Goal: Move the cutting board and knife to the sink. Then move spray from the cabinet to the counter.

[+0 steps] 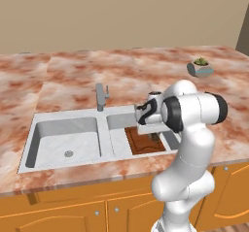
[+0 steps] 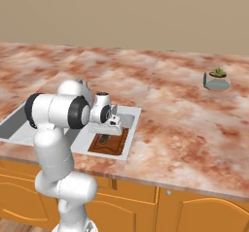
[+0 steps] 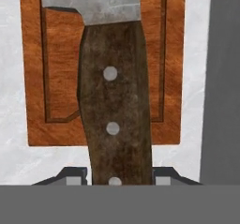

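My gripper (image 3: 115, 180) clamped on knife (image 3: 115, 110) by dark riveted handle, fingers (image 3: 75, 178) partway closed either side. Knife hangs over cutting board (image 3: 56, 78), board flat in right basin of sink (image 1: 68, 134) (grey blade points away from me). Potted succulent (image 1: 200, 67) far right on counter (image 1: 73, 75).

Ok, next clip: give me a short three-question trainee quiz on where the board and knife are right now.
1. True or false: the flat dark brown wooden cutting board lies on the marbled stone counter.
2. Which basin of the grey steel sink holds the board, seen from the base? A left, B right, C neither.
3. Fill in: the end effector is closed on the dark handle of the ____.
Key: 1 false; 2 B; 3 grey-bladed knife.
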